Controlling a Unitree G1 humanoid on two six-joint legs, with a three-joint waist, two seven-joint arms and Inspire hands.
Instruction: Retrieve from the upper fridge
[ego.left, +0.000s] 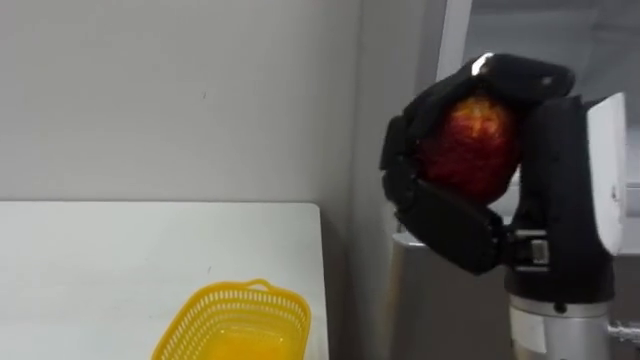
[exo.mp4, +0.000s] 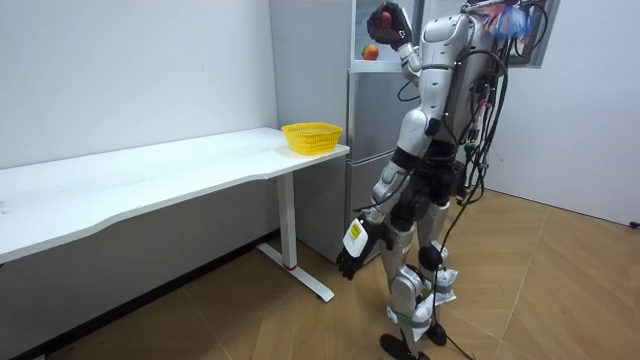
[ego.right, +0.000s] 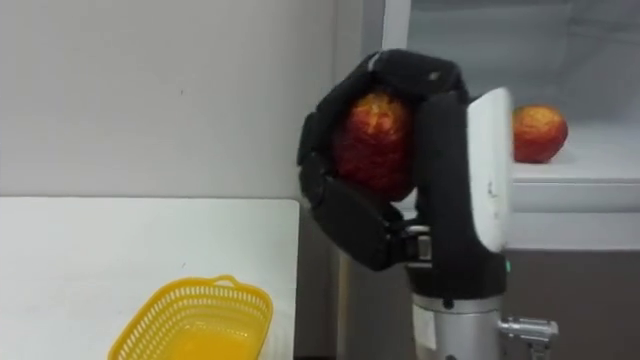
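My right hand (ego.left: 455, 228) is raised in front of the open upper fridge compartment (ego.right: 590, 170), its dark fingers shut round a red-and-yellow fruit (ego.left: 470, 145). From the room view the hand (exo.mp4: 393, 22) and fruit (exo.mp4: 380, 17) are at head height by the fridge opening. A second red fruit (ego.right: 540, 133) lies on the white fridge shelf behind, apart from the hand. My left hand (exo.mp4: 348, 263) hangs low beside my leg with relaxed fingers and holds nothing.
A yellow mesh basket (ego.left: 215, 296) stands at the near right end of the white table (ego.left: 120, 260), just left of the grey fridge body (exo.mp4: 370, 150). A plain wall runs behind the table. I stand on wooden floor facing the fridge.
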